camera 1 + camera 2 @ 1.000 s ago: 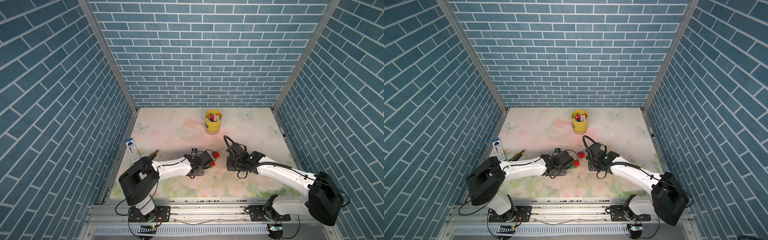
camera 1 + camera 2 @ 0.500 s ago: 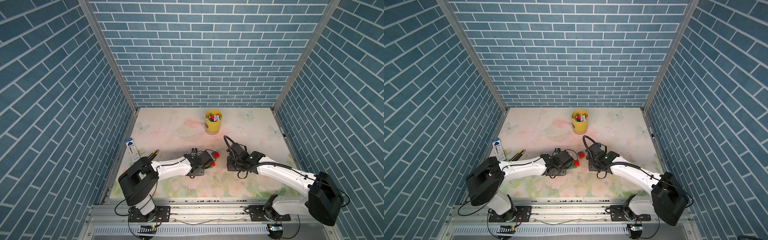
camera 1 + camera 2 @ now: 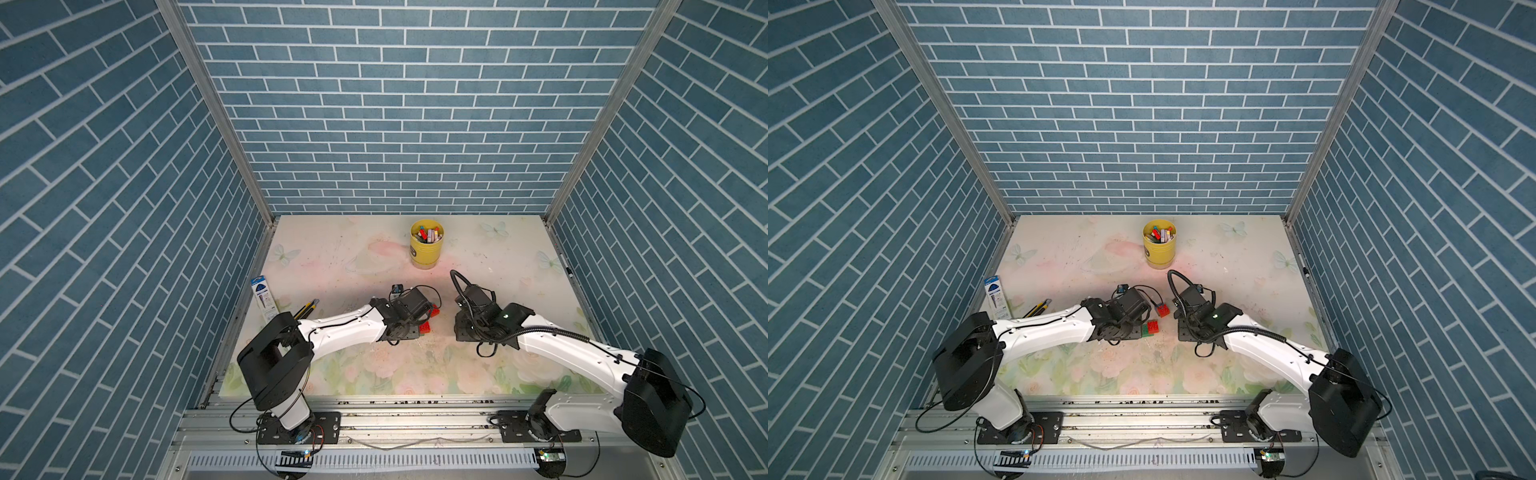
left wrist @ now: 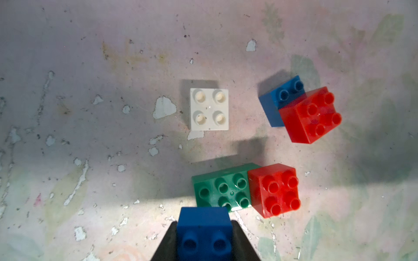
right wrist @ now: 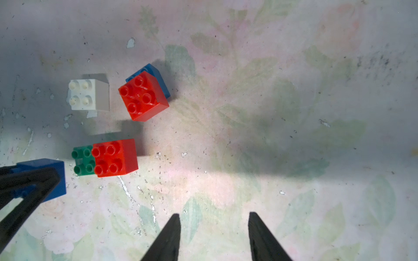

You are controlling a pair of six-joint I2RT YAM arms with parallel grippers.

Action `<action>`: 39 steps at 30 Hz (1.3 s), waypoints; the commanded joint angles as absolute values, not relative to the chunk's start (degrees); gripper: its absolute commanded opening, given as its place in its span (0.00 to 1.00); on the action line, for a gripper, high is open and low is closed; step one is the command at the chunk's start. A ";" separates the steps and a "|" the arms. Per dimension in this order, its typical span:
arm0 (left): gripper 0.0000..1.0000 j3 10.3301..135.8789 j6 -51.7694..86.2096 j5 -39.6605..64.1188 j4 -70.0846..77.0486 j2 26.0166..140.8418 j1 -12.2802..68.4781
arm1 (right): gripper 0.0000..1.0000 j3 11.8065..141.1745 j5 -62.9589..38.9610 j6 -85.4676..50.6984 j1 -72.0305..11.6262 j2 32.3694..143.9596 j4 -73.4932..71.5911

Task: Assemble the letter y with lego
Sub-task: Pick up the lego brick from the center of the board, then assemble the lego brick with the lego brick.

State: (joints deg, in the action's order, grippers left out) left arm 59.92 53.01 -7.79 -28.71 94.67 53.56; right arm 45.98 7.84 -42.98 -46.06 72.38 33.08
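Left claw [image 4: 204,222] tightened; scuffed floral tabletop [image 3: 436,365].

bricks [image 3: 1152,326] ctr | cup [image 3: 1158,249] behind them | box [image 3: 995,297] far L

The lego [image 4: 274,189] looks glossy smooth plastic; the table [image 4: 90,126] matt, chipped, perhaps printed vinyl.

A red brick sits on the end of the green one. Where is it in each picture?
In a top view: red brick, mid-table, the red patch nearer the robot.
In a top view: same place, green brick edging it.
Left wrist: on the green brick's end, just beyond the gripped blue brick.
Right wrist: also capping the green brick's end.
Shared landmark: the red-on-blue stack close by.
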 commanded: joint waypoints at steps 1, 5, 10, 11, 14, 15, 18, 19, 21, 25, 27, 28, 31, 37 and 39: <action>0.27 61.13 53.74 -7.93 -29.92 96.60 52.95 | 0.50 44.86 8.81 -42.45 -45.63 70.89 34.90; 0.27 61.27 54.89 -8.59 -30.92 97.81 52.82 | 0.50 44.74 8.83 -42.36 -45.42 70.58 35.11; 0.26 61.17 56.57 -9.95 -31.68 99.40 52.78 | 0.50 44.85 8.79 -42.36 -45.30 70.58 35.13; 0.27 61.24 56.96 -10.01 -31.96 99.91 52.82 | 0.50 44.91 8.77 -42.36 -45.18 70.58 35.11; 0.26 61.26 57.79 -9.79 -31.95 101.19 52.90 | 0.50 44.91 8.88 -42.36 -45.09 70.68 35.24; 0.26 61.17 58.00 -9.54 -31.71 101.51 52.85 | 0.50 44.91 8.92 -42.36 -45.10 70.62 35.27; 0.21 61.34 58.36 -8.88 -32.02 102.54 52.91 | 0.50 44.92 9.04 -42.45 -45.00 70.58 35.39; 0.19 61.55 58.58 -8.94 -32.60 102.83 52.91 | 0.50 44.96 9.13 -42.45 -45.00 70.58 35.41; 0.15 61.86 59.06 -9.36 -33.97 103.29 52.99 | 0.50 45.00 9.37 -42.50 -45.00 70.42 35.62; 0.02 63.71 59.30 -10.63 -37.61 105.33 53.76 | 0.50 44.99 9.84 -42.54 -44.91 70.27 35.77; 0.00 63.99 59.40 -9.91 -37.39 106.55 54.03 | 0.50 45.16 9.89 -42.54 -44.92 70.31 35.98; 0.00 63.46 59.70 -9.09 -36.35 106.77 54.05 | 0.50 45.18 9.93 -42.54 -44.84 70.31 36.01; 0.00 61.50 61.33 -7.33 -32.89 107.03 54.05 | 0.50 45.34 10.10 -42.50 -44.82 70.22 36.38; 0.00 60.29 64.50 -8.10 -34.74 107.09 54.14 | 0.51 45.77 10.63 -42.39 -44.60 69.98 36.61; 0.00 59.31 65.65 -8.43 -34.68 106.54 54.14 | 0.51 46.01 10.63 -42.28 -44.57 70.20 36.78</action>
